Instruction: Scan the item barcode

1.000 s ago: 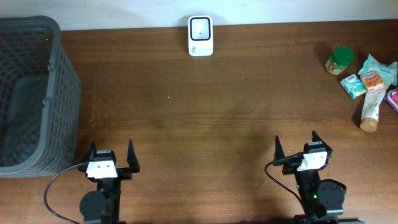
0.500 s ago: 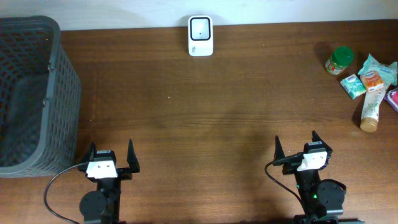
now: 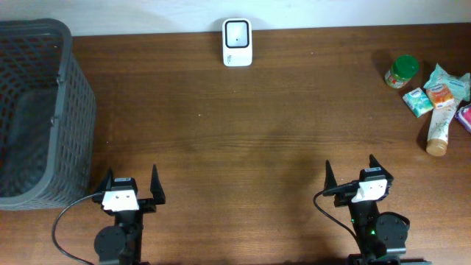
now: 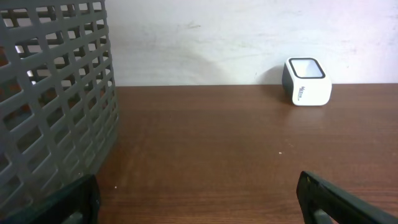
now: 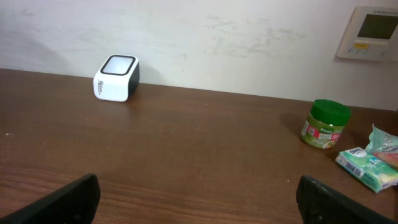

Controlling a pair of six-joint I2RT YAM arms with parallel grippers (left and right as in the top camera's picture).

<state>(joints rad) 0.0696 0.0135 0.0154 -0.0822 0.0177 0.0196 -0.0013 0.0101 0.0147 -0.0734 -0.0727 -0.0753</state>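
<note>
Counter: brown wooden counter point(image 3: 257, 132).
Basket: grey plastic lattice basket point(image 3: 70, 110), far left.
End effectors: left end effector point(image 3: 132, 177) and right end effector point(image 3: 349, 171) spread wide, empty.
Scanner: white box scanner point(image 3: 237, 42), far centre.
Items: cream tube point(image 3: 438, 126) (long axis roughly near-to-far) and green-lidded round jar point(image 3: 402, 71) lie far right, ahead-right of the nearer right arm.

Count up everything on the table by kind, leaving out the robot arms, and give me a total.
Grey mesh basket: 1
Barcode scanner: 1
Green-lidded jar: 1
Cream tube: 1
Small teal pack: 1
Pale teal pouch: 1
Pink item, cut off at the picture's edge: 1
Total: 7
</note>
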